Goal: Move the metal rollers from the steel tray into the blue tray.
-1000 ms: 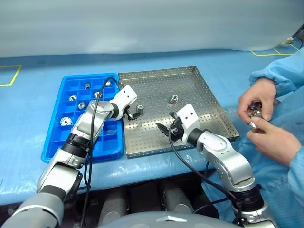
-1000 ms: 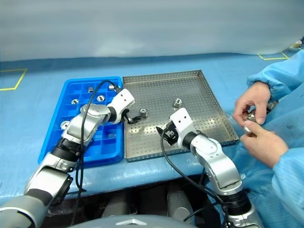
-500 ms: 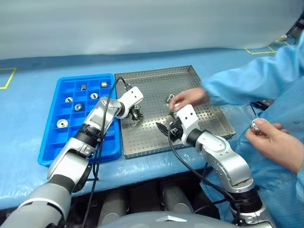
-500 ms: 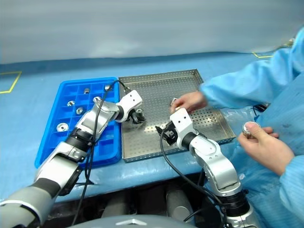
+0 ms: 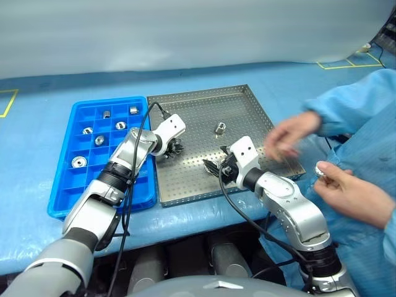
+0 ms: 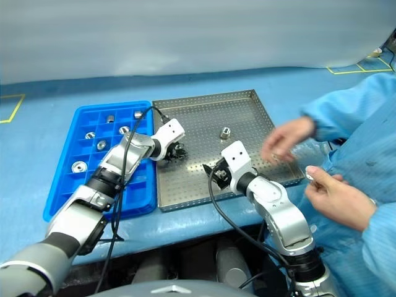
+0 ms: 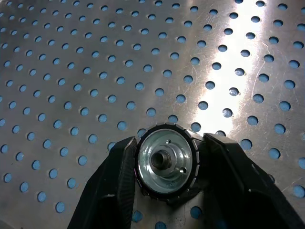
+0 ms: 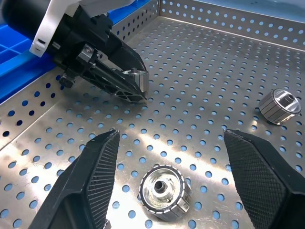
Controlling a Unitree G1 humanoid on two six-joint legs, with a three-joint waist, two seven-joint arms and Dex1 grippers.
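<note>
With my left gripper (image 7: 164,167) down on the steel tray (image 5: 260,105), its two black fingers (image 7: 112,186) sit against opposite sides of a roller (image 7: 165,164), pinching it. That roller rests flat on the perforated floor, its centre hole facing up toward my wrist, so its axis stands upright and my fingers bear on its ribbed rim from the sides. It lies near the tray's left edge, just beside the blue tray (image 5: 68,185), which makes my left arm the natural one to carry it across. By my judgement the next move is a lift and a short swing leftward over the rim to a free compartment.

My right gripper (image 8: 169,157) hangs with its fingers spread wide, and a second roller (image 8: 162,191) lies on the floor between them, untouched, also hole-up. A third roller (image 5: 220,129) sits farther back in the tray, lying more on its side; it is nearer my right arm than my left. Several rollers (image 5: 79,162) already occupy compartments in the blue tray. A person's hands (image 5: 294,133) hover at the tray's right side.
</note>
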